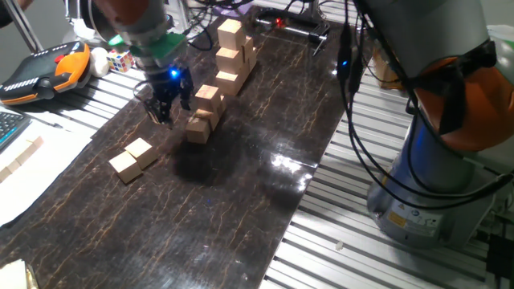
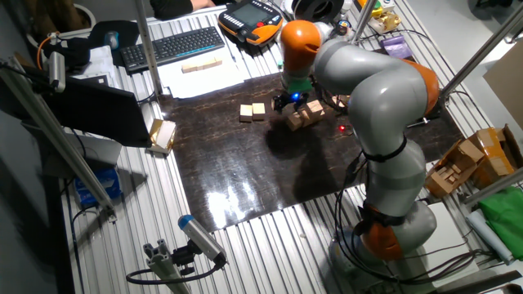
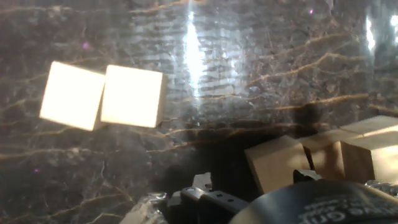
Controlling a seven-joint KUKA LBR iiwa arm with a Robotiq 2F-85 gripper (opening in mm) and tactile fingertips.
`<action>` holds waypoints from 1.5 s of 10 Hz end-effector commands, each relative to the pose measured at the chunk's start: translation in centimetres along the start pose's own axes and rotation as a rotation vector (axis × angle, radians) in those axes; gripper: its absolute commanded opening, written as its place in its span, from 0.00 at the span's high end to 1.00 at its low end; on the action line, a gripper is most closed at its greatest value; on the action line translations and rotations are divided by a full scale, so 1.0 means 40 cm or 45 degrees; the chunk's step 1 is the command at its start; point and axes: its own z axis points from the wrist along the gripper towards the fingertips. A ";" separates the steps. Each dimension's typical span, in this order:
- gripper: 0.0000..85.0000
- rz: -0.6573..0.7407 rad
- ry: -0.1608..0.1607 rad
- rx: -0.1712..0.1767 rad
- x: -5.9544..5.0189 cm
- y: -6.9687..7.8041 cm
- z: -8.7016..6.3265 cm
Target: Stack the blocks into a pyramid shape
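Beside the small pile [image 1: 202, 112] on the tabletop [image 1: 241, 193] hang the fingers [image 1: 163, 107], widely parted and seemingly empty. Two loose blocks [image 1: 132, 159] lie touching, at about seven o'clock from them, well apart; the pile stands at three o'clock.

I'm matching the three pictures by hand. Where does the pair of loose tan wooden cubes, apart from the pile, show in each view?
One fixed view: pair of loose tan wooden cubes, lower left, on the dark marbled mat.
The other fixed view: pair, upper centre, left of the hand.
Hand view: pair, upper left.
Shared landmark: the mat.
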 end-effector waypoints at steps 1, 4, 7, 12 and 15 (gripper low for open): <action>0.21 0.025 0.024 0.006 -0.004 0.021 -0.009; 0.20 0.102 0.069 0.034 -0.025 0.164 -0.033; 0.19 0.112 0.054 0.042 -0.032 0.254 0.003; 0.20 0.116 0.028 0.044 -0.036 0.323 0.067; 0.18 0.076 0.013 0.046 -0.053 0.284 0.096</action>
